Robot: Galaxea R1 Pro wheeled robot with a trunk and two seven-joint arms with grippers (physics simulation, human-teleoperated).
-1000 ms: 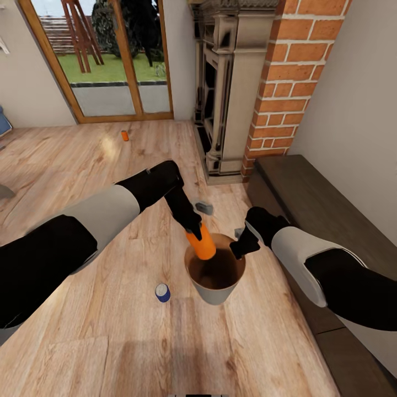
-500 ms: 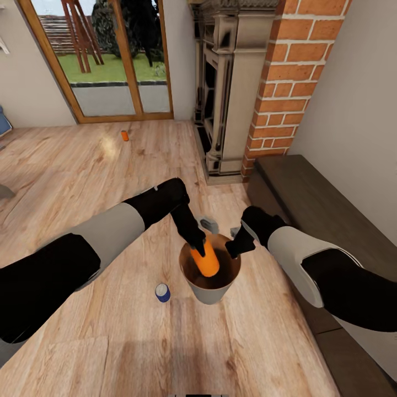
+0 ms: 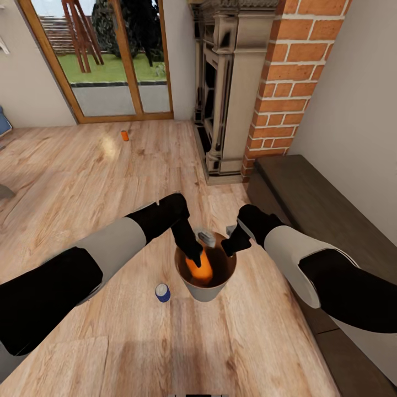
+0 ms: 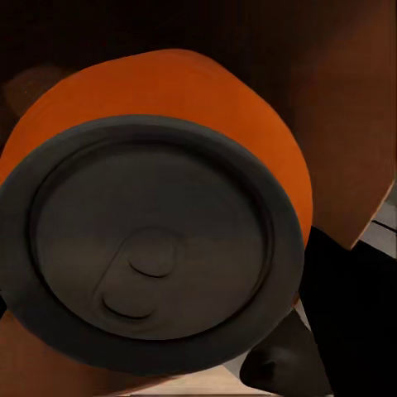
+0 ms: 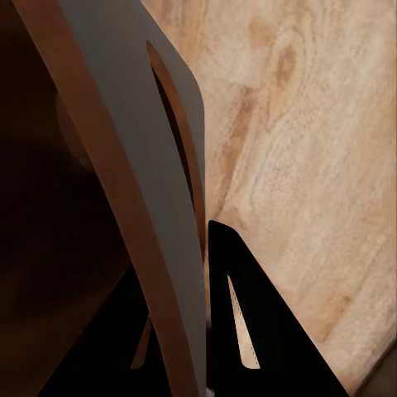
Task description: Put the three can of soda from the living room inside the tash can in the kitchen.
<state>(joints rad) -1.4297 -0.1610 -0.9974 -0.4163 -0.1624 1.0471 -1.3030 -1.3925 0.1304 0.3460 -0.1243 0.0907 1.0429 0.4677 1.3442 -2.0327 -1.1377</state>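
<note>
The trash can [image 3: 208, 291], pale grey outside and brown inside, stands on the wood floor in front of me. My left gripper [image 3: 195, 258] reaches down into it, shut on an orange soda can [image 3: 200, 270] that sits below the rim. In the left wrist view this can's dark top [image 4: 157, 248] is close up against the bin's brown inside wall [image 4: 347, 124]. My right gripper [image 3: 228, 248] is shut on the bin's rim, its black fingers [image 5: 256, 331] straddling the wall [image 5: 141, 165]. A second can [image 3: 162, 292] stands upright left of the bin. A third can [image 3: 125, 135] lies far off near the glass doors.
A brick fireplace [image 3: 286, 82] with a pale surround [image 3: 223, 94] rises ahead on the right. A dark low bench [image 3: 314, 204] runs along the right wall beside my right arm. Wood-framed glass doors [image 3: 105, 55] stand at the far left.
My left gripper has lowered the orange can from above the rim down into the bin. The bin and my right gripper have shifted slightly left.
</note>
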